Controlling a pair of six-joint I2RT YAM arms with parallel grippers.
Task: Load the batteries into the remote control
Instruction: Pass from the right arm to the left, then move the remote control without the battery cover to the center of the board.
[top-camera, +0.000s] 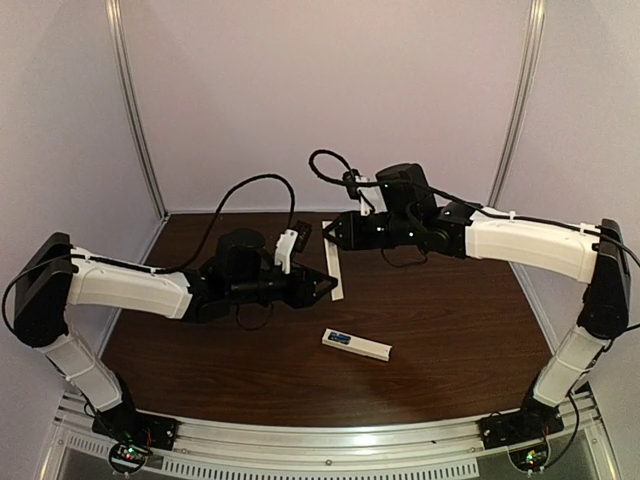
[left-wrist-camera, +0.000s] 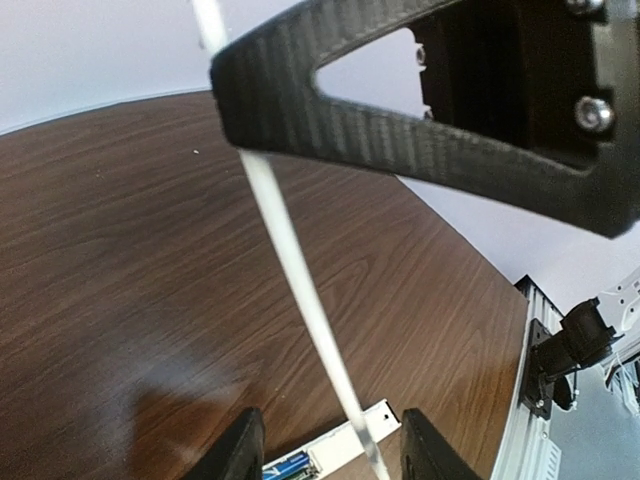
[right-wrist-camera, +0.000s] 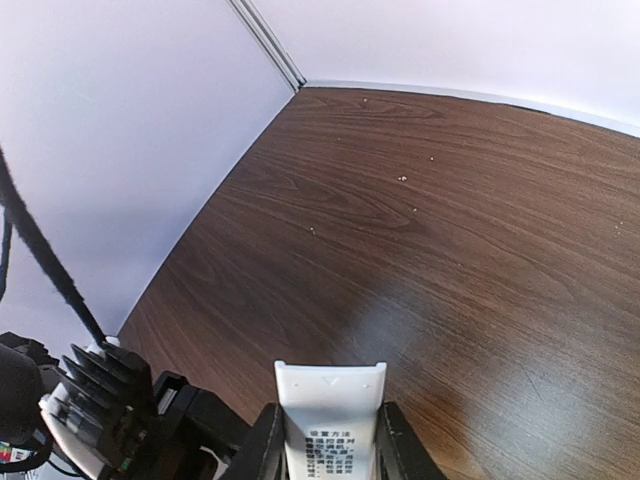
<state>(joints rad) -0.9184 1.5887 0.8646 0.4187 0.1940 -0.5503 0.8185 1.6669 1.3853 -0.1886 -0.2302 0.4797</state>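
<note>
The remote control (top-camera: 364, 347) lies flat on the brown table, its recess facing up, with blue batteries (top-camera: 338, 338) in its left end. In the left wrist view the remote control (left-wrist-camera: 329, 451) and batteries (left-wrist-camera: 286, 466) show below the fingers. A flat white cover strip (top-camera: 335, 275) hangs above the table, and my right gripper (top-camera: 333, 232) is shut on its upper end. The printed cover strip (right-wrist-camera: 330, 385) sits between the right gripper (right-wrist-camera: 330, 428) fingers. My left gripper (top-camera: 327, 286) is open around the lower end. Edge-on, the strip (left-wrist-camera: 300, 270) runs between the left gripper (left-wrist-camera: 330, 445) fingers, with gaps on both sides.
Pale walls with metal corner posts (top-camera: 135, 110) close in the table at the back and sides. An aluminium rail (top-camera: 330, 445) with both arm bases runs along the near edge. The right gripper's black body (left-wrist-camera: 450, 110) hangs close above the left camera.
</note>
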